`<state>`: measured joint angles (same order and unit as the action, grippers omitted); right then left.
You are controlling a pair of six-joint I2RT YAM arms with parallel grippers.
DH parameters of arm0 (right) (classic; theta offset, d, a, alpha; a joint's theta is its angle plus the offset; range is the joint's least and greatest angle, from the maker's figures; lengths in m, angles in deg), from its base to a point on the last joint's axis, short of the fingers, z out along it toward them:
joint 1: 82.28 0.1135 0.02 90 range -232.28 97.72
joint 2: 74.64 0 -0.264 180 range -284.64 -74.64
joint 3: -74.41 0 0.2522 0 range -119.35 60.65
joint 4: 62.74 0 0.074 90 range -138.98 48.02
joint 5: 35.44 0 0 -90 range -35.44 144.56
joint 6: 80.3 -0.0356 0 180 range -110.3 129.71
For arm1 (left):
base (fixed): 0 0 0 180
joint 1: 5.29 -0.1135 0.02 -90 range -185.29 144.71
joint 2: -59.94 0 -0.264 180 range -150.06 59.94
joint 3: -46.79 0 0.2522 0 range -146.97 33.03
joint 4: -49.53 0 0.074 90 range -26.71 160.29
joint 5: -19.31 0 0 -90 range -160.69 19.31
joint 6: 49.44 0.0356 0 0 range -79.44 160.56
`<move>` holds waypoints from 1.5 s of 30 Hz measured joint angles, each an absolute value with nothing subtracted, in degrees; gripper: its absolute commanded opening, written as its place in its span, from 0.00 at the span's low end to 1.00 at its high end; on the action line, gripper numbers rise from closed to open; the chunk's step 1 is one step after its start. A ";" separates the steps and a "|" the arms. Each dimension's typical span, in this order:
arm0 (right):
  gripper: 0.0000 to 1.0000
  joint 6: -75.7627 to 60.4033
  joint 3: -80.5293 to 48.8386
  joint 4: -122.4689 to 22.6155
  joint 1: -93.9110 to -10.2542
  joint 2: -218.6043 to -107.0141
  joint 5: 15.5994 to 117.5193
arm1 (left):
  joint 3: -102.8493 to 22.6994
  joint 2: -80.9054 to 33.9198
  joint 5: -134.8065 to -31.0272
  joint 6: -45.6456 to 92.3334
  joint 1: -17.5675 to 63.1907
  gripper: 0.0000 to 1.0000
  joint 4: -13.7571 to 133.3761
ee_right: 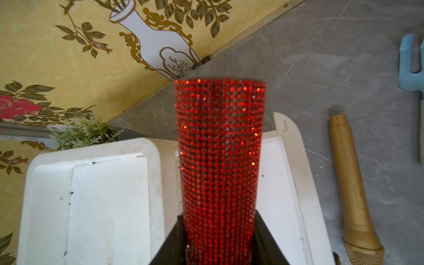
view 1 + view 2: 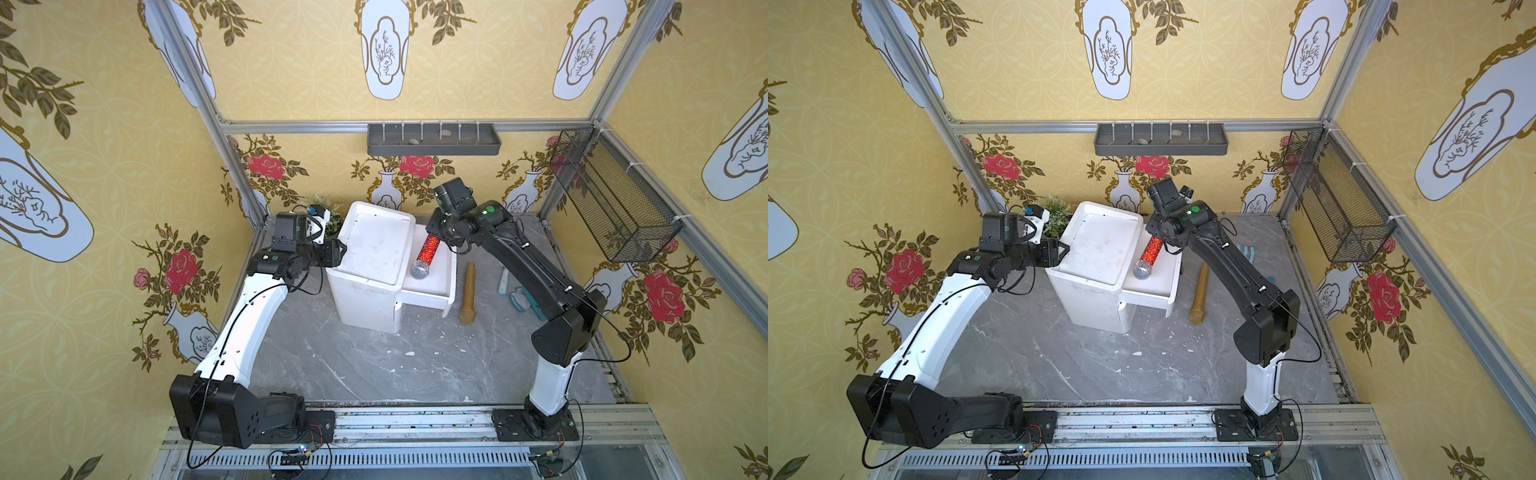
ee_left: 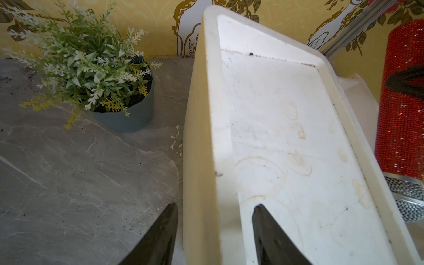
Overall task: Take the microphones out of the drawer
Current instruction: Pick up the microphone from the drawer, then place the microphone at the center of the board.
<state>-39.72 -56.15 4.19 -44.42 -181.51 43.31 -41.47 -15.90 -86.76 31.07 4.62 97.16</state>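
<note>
Counted two microphones: one red rhinestone microphone and one gold microphone. There was one white drawer unit with one drawer pulled open, one potted artificial plant, one grey wall shelf with at least two pebbles, one black wire basket, one marble-look table, and two robot arms, left arm and right arm. Blue tools were partly hidden behind the right arm, so no sure count there.

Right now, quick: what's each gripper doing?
Left gripper: jaws straddle the rim of the white drawer unit; whether they grip it cannot be told.
Right gripper: closed on the red microphone.
</note>
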 measured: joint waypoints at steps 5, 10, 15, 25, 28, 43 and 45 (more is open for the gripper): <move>0.17 -38.24 -56.39 3.36 -46.04 -179.31 43.29 | -41.47 -15.98 -86.76 31.05 4.62 0.59 97.16; 0.17 -36.27 -56.23 3.12 -48.85 -176.60 43.38 | -41.47 -16.31 -86.72 31.05 4.65 0.59 97.18; 0.17 -34.74 -52.32 1.77 -54.10 -171.09 43.62 | -41.43 -16.62 -86.13 31.05 4.71 0.53 97.18; 0.17 -32.64 -37.33 -0.09 -67.32 -159.26 47.95 | -41.43 -16.99 -85.30 31.09 5.63 0.44 96.81; 0.18 -32.40 -31.01 -1.51 -71.17 -156.27 50.40 | -41.45 -17.16 -85.32 31.09 5.96 0.40 96.46; 0.17 -23.79 -10.55 -2.63 -77.71 -154.59 61.72 | -41.69 -17.82 -85.58 30.83 6.24 0.38 95.15; 0.16 -21.98 -9.07 -3.02 -77.71 -156.55 63.45 | -41.69 -17.82 -85.58 30.83 6.24 0.39 95.13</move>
<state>-21.98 -9.07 -3.02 -77.71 -156.55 63.45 -41.69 -17.82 -85.58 30.83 6.24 95.13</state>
